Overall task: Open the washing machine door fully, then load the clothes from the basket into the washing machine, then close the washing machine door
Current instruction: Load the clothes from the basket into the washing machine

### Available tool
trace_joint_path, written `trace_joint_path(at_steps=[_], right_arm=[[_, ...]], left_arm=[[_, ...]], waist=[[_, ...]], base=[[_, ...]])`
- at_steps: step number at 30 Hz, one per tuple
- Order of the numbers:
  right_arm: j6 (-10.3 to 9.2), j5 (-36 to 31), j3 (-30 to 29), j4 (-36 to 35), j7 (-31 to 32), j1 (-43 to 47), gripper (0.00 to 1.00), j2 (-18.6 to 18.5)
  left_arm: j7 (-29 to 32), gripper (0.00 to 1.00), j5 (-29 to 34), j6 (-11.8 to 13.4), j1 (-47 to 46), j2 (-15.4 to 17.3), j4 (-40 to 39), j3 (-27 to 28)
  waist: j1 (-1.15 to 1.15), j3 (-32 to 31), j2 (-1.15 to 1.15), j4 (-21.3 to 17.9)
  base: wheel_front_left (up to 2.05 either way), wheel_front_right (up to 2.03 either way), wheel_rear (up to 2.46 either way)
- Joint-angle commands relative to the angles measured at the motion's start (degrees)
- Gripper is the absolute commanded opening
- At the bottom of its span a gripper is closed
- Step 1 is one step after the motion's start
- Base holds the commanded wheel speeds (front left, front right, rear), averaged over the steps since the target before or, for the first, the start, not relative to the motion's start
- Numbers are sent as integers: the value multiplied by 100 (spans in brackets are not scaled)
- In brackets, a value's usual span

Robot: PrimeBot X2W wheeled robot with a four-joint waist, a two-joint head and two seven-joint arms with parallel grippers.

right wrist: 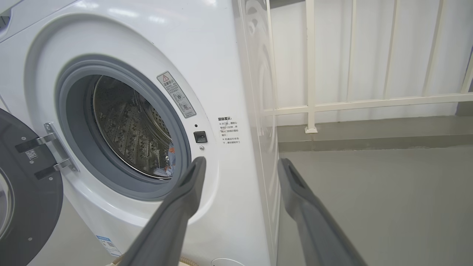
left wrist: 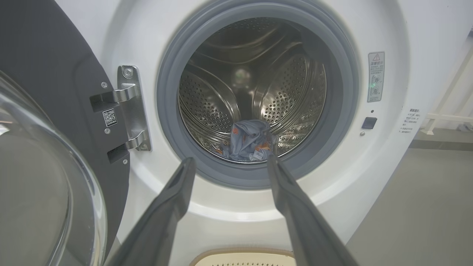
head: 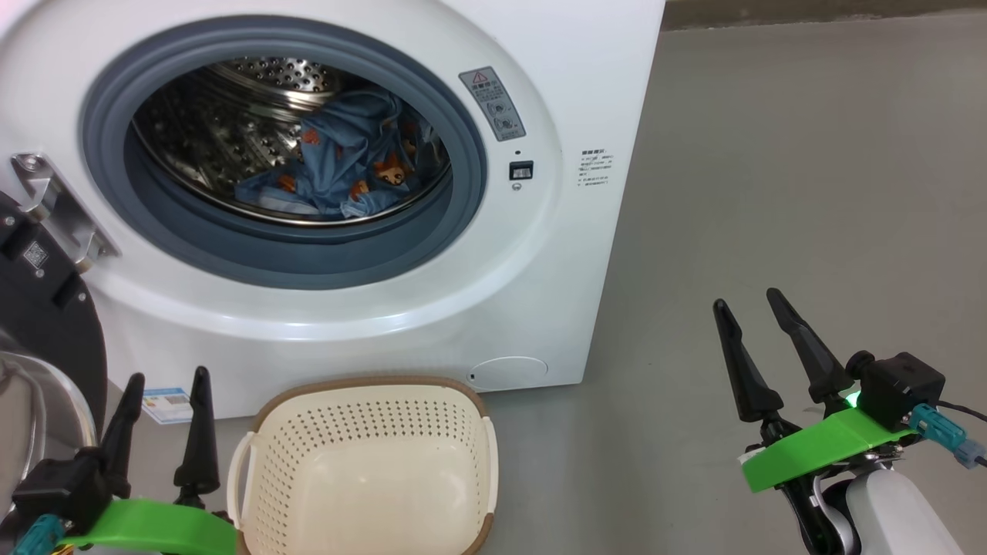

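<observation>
1. Two grippers are showing in the head view, and we are looking first at the left gripper [head: 170, 375]: it is hanging low at the left, just beside the basket [head: 370, 383], and it is standing open, with a clear gap and nothing held in it.
2. We are finding the right gripper [head: 746, 298] at the lower right, well apart from the machine, over the grey floor [head: 810, 193]; it is also standing open, and it is gripping nothing.
3. We are seeing the washing machine [head: 594, 77] with its round mouth uncovered; a grey rubber gasket [head: 469, 166] is ringing the steel drum [head: 193, 131].
4. The washing machine door [head: 46, 324] is standing swung out at the left of the opening, hanging on its metal hinge [head: 58, 204]; in the left wrist view its clear glass bowl [left wrist: 37, 184] is bulging toward the camera.
5. The clothes [head: 347, 166] are lying inside the drum, low and toward its right side: blue fabric with orange animal prints, crumpled in a heap.
6. The basket is sitting on the floor just before the machine, below the opening; we are seeing its perforated cream walls, its plain bottom and its brown rim.
7. A blue label sticker [head: 167, 405] is showing low on the machine's front, near the left gripper.
</observation>
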Motion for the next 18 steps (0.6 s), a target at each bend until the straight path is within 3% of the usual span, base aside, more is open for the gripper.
trace_joint_path(at_steps=[1, 18], right_arm=[[9, 69, 139, -115, -27, -29, 100, -58], [9, 68, 169, -113, -27, -14, 100, -92]], left_arm=[[-37, 100, 34, 15, -61, 152, -144, 247], [-37, 100, 55, -63, -21, 80, -134, 332]], waist=[[0, -4, 0, -11], [0, -45, 0, -26]], base=[[0, 0, 0], [0, 0, 0]])
